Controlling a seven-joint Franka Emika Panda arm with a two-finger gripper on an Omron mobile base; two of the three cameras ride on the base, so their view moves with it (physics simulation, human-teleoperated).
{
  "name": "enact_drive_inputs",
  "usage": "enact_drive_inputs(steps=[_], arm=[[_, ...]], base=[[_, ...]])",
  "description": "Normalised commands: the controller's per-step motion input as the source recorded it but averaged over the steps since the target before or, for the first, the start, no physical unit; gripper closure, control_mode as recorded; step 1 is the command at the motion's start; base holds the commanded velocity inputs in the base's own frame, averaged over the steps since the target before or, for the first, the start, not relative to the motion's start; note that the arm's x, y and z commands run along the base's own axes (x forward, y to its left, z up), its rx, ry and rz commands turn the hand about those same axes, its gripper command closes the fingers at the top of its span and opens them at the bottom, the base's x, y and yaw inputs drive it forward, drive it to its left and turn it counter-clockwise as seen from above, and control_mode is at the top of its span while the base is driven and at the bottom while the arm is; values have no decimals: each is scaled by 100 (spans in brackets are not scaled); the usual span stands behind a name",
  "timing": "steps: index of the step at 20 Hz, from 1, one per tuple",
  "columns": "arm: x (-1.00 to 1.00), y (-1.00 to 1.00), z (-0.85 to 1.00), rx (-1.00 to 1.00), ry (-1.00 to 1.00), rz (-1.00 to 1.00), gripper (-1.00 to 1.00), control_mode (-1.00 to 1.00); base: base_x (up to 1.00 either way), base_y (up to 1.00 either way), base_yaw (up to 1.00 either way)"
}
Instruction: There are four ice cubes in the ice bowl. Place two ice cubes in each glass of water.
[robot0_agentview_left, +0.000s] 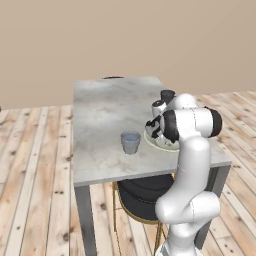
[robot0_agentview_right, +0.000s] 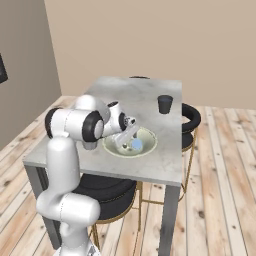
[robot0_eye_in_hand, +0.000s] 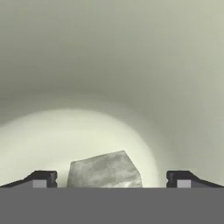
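The ice bowl (robot0_agentview_right: 148, 143) sits on the grey table (robot0_agentview_right: 125, 95) with the gripper (robot0_eye_in_hand: 111, 179) lowered inside it, jaws spread wide. One glass (robot0_agentview_left: 130, 142) stands left of the bowl, another (robot0_agentview_right: 165, 104) beyond. An ice cube (robot0_eye_in_hand: 104, 170) lies between the fingertips (robot0_eye_in_hand: 43, 178).

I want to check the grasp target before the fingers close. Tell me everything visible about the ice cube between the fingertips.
The ice cube looks like a pale grey-white, faintly mottled block with a slanted top edge. It rests on the cream-green floor of the ice bowl, centred between the open gripper with a gap to each fingertip. Its lower part is cut off.
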Motion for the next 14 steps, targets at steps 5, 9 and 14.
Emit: enact_drive_inputs(steps=[5, 9, 14], arm=[[0, 0, -32, 1, 0, 0, -100, -100], [0, 0, -28, 3, 0, 0, -100, -100], [0, 0, -35, 3, 0, 0, 100, -100]], base=[[0, 0, 0], [0, 0, 0], [0, 0, 0]])
